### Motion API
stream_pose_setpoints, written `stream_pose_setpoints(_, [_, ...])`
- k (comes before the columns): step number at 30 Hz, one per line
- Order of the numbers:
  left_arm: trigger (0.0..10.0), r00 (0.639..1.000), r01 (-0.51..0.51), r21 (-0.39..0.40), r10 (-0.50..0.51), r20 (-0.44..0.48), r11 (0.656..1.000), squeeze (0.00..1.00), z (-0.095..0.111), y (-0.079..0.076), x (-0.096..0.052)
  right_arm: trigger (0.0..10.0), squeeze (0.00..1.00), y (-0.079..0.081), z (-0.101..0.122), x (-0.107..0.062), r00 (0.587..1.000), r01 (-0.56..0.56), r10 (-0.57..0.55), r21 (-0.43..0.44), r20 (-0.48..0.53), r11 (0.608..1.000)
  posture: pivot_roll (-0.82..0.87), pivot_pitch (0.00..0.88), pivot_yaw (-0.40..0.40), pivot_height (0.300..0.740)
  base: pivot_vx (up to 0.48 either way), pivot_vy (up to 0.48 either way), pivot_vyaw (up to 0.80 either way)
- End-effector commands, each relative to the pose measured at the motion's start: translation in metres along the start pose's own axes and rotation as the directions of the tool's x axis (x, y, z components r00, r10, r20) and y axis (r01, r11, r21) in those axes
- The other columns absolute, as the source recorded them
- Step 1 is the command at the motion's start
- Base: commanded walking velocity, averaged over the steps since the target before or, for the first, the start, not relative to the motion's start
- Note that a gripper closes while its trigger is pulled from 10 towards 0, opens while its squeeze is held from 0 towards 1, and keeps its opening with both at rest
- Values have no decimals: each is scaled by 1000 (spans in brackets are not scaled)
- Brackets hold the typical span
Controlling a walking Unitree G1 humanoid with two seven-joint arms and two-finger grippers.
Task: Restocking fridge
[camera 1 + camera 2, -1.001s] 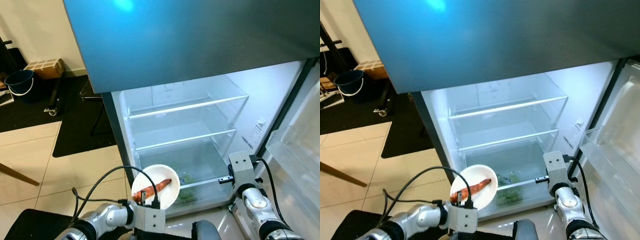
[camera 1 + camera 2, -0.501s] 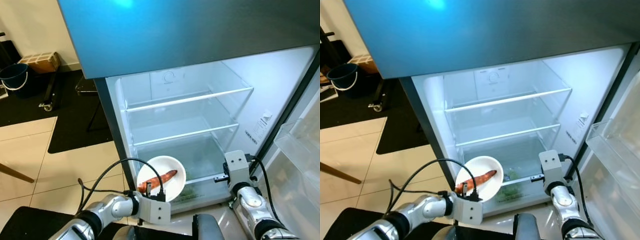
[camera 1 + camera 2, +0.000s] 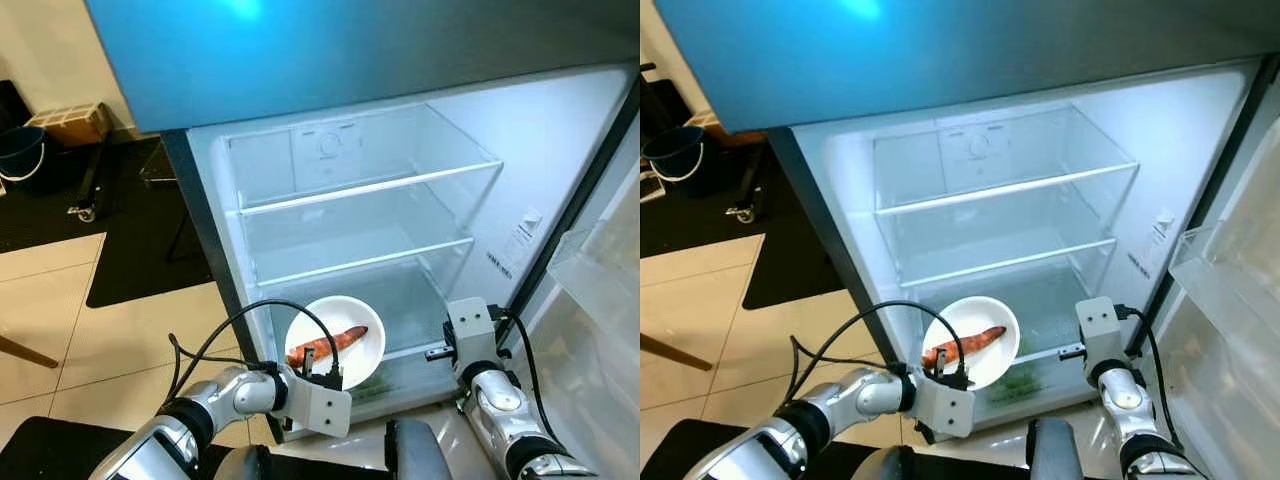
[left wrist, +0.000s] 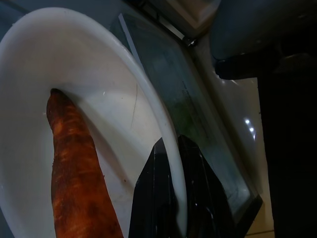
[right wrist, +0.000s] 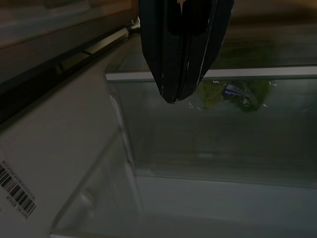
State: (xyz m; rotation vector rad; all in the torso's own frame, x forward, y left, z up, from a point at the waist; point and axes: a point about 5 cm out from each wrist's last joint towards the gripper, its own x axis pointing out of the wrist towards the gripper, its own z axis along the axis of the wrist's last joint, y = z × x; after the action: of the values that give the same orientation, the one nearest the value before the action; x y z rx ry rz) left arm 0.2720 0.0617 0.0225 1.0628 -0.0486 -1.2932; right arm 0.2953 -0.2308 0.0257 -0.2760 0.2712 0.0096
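Observation:
A white bowl (image 3: 341,311) carries one orange-brown sweet potato (image 3: 328,344). My left gripper (image 4: 173,166) is shut on the bowl's rim (image 4: 163,124), with one black finger inside and one outside. The bowl hangs level at the mouth of the open fridge, just above the clear crisper drawer (image 3: 398,372) and below the lower glass shelf (image 3: 365,262). My right gripper (image 5: 174,94) is shut on nothing, close to the drawer's front at the fridge's lower right.
Leafy greens in a bag (image 5: 233,94) lie inside the drawer. The upper glass shelf (image 3: 360,190) is bare. The open fridge door with its bins (image 3: 600,290) stands at the right. A blue freezer door (image 3: 350,50) overhangs. A bucket (image 3: 18,160) stands far left.
The camera has come closer to the fridge. My left gripper has carried the bowl right and forward, from the fridge's left front edge to the drawer's front. The right gripper stays shut.

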Motion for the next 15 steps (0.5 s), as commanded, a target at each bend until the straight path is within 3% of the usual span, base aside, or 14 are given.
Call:
stream_pose_setpoints(1, [10000,1000,16,24,-16,-4,1000,0,2,3,2,10000,0,3,5,1,999,-2,2,19,36,1000,-146,0,98,526,0,0,0])
stream_pose_setpoints(12, [10000,999,-10,69,8,39,998,0,12,18,7,10000,0,7,10,3,998,-11,10,16,64,1000,-144,0,109,526,0,0,0])
stream_pose_setpoints(15, [10000,998,-42,99,38,43,994,0,17,32,10,10000,0,11,14,3,996,-18,17,20,89,1000,-146,11,116,526,0,0,0])
